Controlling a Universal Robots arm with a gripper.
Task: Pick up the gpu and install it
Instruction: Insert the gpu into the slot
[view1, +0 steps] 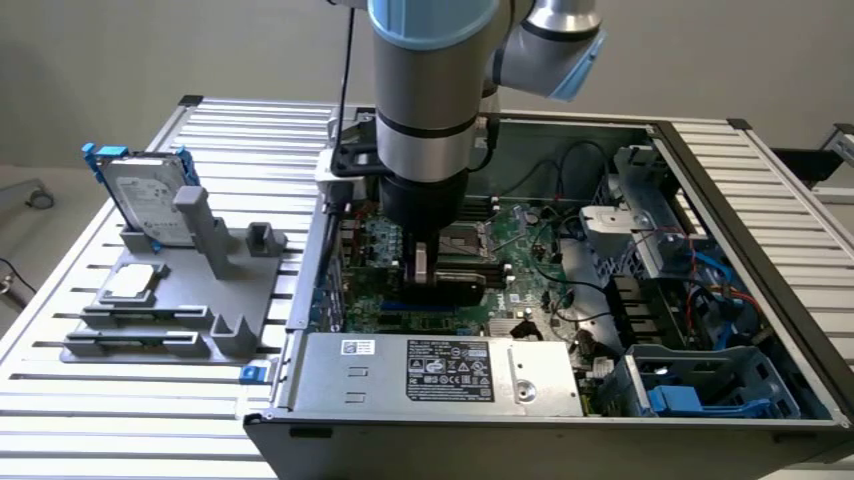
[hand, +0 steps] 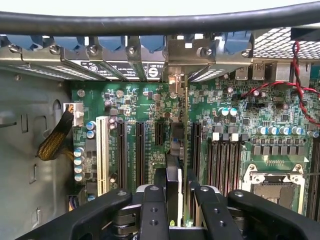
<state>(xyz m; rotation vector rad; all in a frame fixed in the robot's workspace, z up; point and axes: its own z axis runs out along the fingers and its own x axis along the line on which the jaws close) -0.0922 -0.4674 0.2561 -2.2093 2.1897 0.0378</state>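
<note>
Inside the open computer case (view1: 747, 170), over the motherboard (hand: 135, 100), my hand (hand: 178, 205) is partly closed on the gpu (hand: 187, 125), clamping it across its thin faces. The card stands edge-on directly under the hand. Its long axis runs parallel to the black expansion slots (hand: 140, 150), with the bracket end at the case's rear wall. I can't quite tell whether its lower edge sits in a slot.
</note>
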